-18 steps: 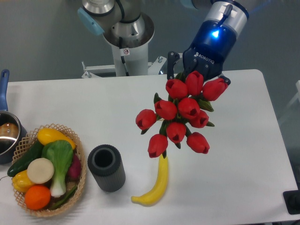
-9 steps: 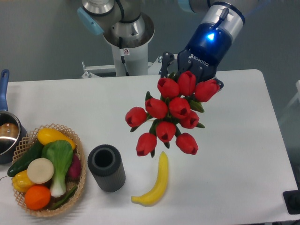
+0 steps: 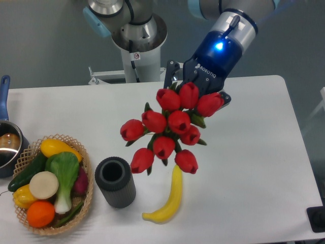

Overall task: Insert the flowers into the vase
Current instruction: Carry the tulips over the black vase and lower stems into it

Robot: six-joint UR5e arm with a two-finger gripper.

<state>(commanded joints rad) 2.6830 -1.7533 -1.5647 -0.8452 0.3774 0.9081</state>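
Gripper clamped on the flowers, stems hidden behind red heads, bunch held off the table, vase upright, near-left of bunch, apart

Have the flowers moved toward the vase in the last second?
Yes. The flowers, held by the gripper, have shifted left toward the vase; one of the lowest heads now sits left of the banana's top end, the other over it.

The flowers hide their own stems and the tool's fingertips (grip unseen).
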